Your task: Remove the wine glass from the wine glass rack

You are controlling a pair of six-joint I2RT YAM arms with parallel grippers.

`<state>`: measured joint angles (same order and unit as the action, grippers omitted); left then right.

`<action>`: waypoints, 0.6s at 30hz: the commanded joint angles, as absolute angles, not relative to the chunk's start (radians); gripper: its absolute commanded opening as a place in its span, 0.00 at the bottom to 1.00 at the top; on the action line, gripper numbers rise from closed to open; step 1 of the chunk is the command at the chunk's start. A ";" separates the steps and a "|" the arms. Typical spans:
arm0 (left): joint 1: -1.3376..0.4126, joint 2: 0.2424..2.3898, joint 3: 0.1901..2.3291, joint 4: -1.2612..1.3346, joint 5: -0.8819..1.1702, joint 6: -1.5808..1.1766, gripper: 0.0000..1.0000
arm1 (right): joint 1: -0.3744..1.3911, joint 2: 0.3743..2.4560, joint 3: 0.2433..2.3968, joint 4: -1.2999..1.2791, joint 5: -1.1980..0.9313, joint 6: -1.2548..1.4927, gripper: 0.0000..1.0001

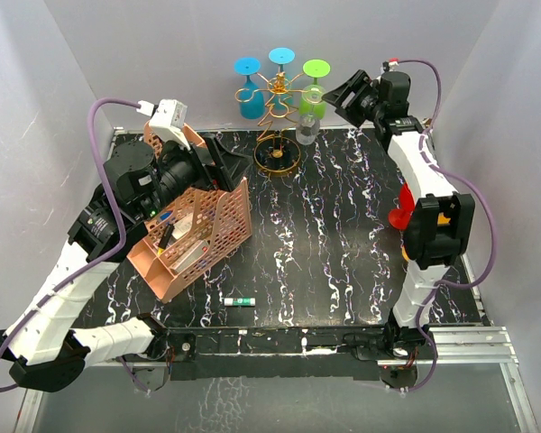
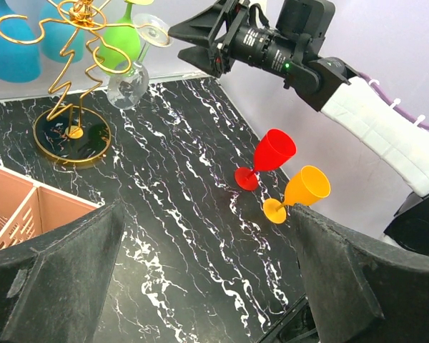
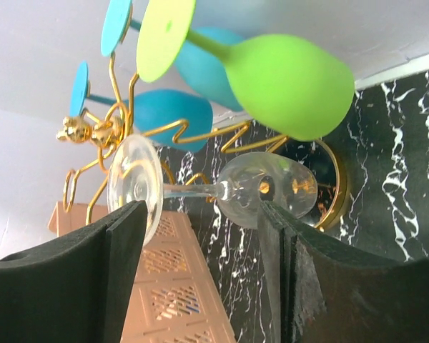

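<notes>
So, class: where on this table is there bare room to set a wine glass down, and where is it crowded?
Free: the middle of the marble table, between the pink mesh organizer and the red wine glass, in front of the gold rack. Crowded: around the rack and along the organizer.

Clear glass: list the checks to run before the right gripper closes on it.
1. Right gripper open: ok.
2. Clear glass stem lined up between its fingers: ok.
3. Stem deep enough in the jaws: cannot tell.
4. Green glass apart from the fingers: ok.
5. Rack upright: ok.
6. Left gripper open, off the rack: ok.
</notes>
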<state>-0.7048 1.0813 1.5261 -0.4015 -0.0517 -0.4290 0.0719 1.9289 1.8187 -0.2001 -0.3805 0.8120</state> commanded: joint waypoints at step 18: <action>-0.710 1.070 1.546 -0.401 -0.063 -0.432 0.97 | 0.118 2.019 2.075 -0.307 -0.267 0.733 0.59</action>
<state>-0.7048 1.0878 1.5265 -0.4057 -0.0525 -0.4313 0.1081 2.0087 1.9942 -0.2943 -0.2924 0.7719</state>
